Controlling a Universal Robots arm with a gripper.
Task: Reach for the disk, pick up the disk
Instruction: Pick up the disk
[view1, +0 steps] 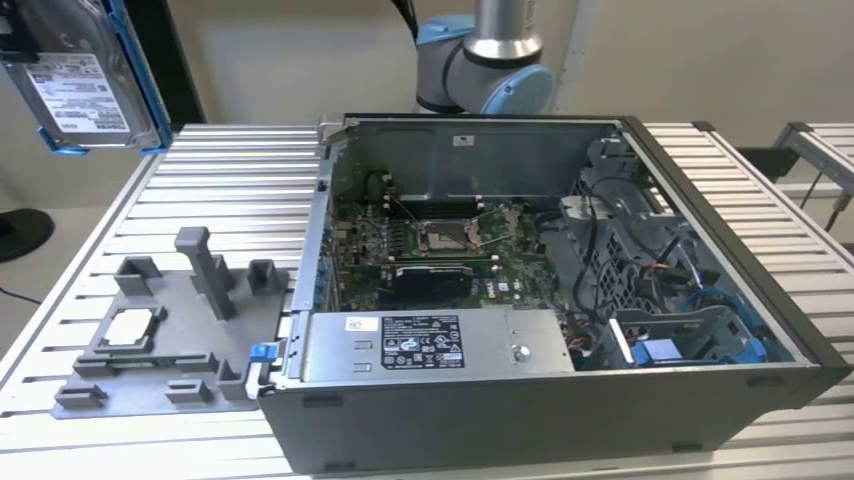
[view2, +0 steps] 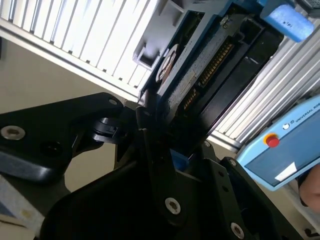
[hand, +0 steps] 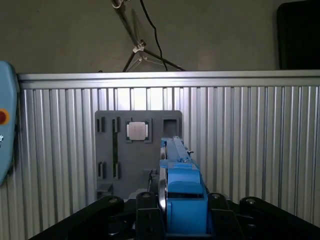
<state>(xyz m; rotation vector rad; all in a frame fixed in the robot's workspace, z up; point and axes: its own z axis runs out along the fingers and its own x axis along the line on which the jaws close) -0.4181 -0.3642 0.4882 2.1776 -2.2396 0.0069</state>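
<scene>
Ribbed aluminium tabletop (view1: 747, 190) lies underneath; the black claw (hand: 182, 212) pinches the flat silver-grey hard disk (view1: 96, 30) by its blue rails, its white printed label (view1: 78, 95) showing, beside the open grey computer case (view1: 534, 400).

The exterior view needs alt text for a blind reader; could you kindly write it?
The disk is held aloft at the exterior view's upper left; below, a ribbed table carries an open computer case and a grey fixture with a chip.
</scene>
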